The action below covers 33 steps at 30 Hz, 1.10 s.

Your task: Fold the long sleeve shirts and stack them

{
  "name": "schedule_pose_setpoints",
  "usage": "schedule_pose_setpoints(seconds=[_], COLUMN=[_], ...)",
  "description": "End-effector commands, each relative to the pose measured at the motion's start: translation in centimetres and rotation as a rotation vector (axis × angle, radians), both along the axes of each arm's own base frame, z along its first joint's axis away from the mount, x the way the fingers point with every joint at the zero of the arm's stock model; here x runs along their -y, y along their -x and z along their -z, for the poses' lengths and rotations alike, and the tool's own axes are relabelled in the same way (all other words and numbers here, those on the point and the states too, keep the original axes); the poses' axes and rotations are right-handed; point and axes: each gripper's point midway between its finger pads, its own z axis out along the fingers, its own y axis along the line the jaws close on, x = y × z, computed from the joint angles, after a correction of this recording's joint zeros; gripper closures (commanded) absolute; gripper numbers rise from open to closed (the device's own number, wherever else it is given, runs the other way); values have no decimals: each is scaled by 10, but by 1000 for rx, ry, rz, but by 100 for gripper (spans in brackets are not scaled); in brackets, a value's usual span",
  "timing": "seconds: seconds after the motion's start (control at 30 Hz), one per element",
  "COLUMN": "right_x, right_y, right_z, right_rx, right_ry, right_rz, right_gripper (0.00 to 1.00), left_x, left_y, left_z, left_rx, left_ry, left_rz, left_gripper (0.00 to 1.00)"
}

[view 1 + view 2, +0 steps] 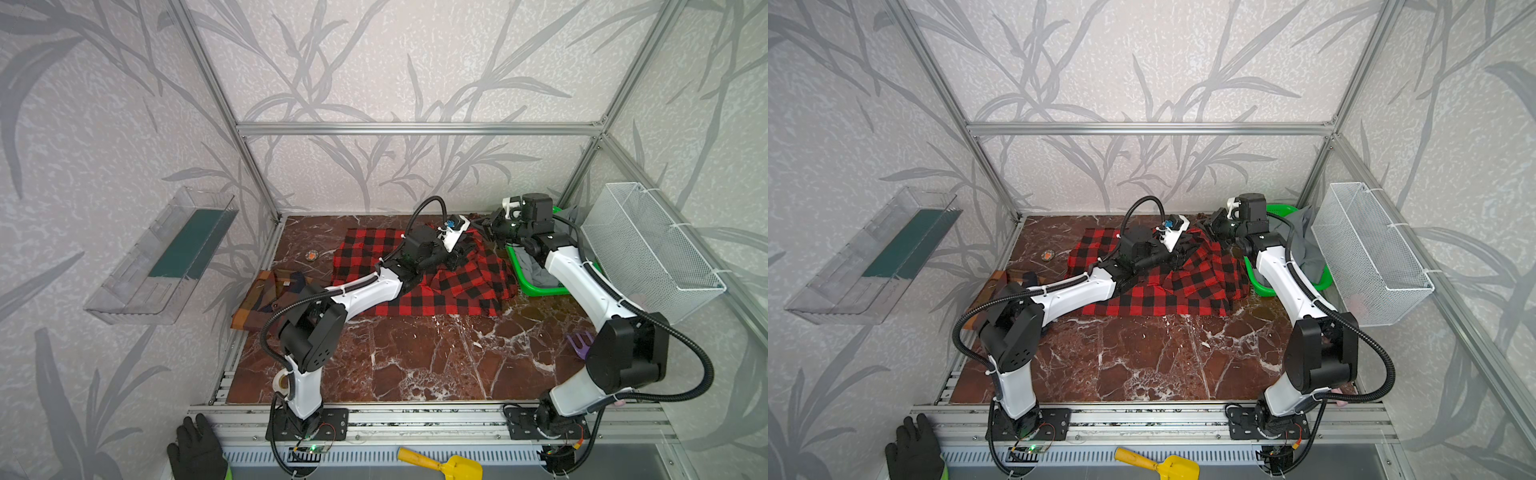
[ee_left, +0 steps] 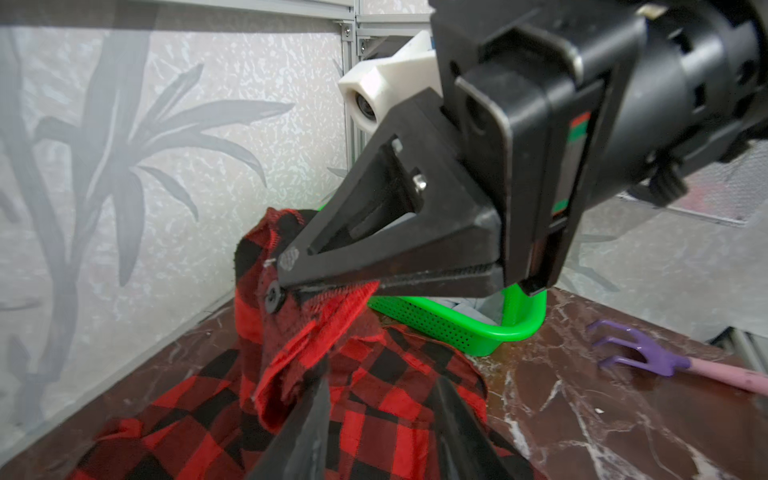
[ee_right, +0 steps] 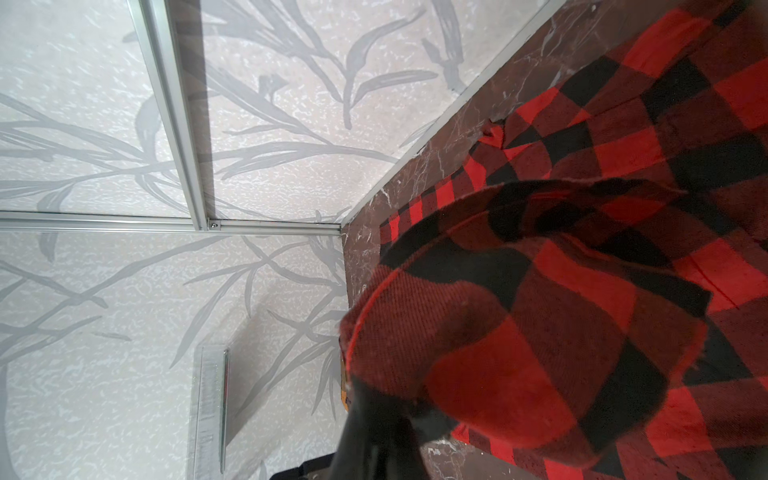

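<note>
Yellow toy shovel [image 1: 444, 463] and black glove [image 1: 195, 449] lie on the front rail, off the counter [image 1: 415, 365]. Beyond, the red-and-black check shirt [image 1: 436, 291] sprawls rumpled toward the far right corner, beside a green basket [image 1: 536, 286]. The right gripper [image 2: 286, 282] pinches its buttoned edge into a peak. The left gripper [image 2: 380, 374] hovers just below, jaws parted, apparently empty. The brown plaid shirt [image 1: 266, 295] sits folded at the left edge. Spreading looks to be the step. Next, the left needs its own hold on that edge.
</note>
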Motion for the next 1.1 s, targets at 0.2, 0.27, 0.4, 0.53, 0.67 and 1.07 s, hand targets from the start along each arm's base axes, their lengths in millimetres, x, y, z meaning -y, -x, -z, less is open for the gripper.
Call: schedule_pose_setpoints(seconds=[0.2, 0.27, 0.4, 0.53, 0.67, 1.07], right_x=[3, 3, 4, 2, 3, 0], right_y=[10, 11, 11, 13, 14, 18], right_z=[-24, -24, -22, -21, -23, -26], right_rx=[74, 76, 72, 71, 79, 92], right_ry=[-12, -7, -2, -9, -7, -12], right_rz=[-19, -21, -22, -31, -32, -51], right_gripper=[100, 100, 100, 100, 100, 100], left_x=[-29, -34, -34, -29, -20, 2], left_y=[-9, -10, -8, -9, -7, -6], left_z=[-13, -18, -26, -30, -34, -27], left_rx=[231, 261, 279, 277, 261, 200], left_ry=[-123, -111, -83, -65, -42, -60], left_rz=[-162, -194, -187, -175, -136, -33], left_gripper=[53, 51, 48, 47, 48, 60])
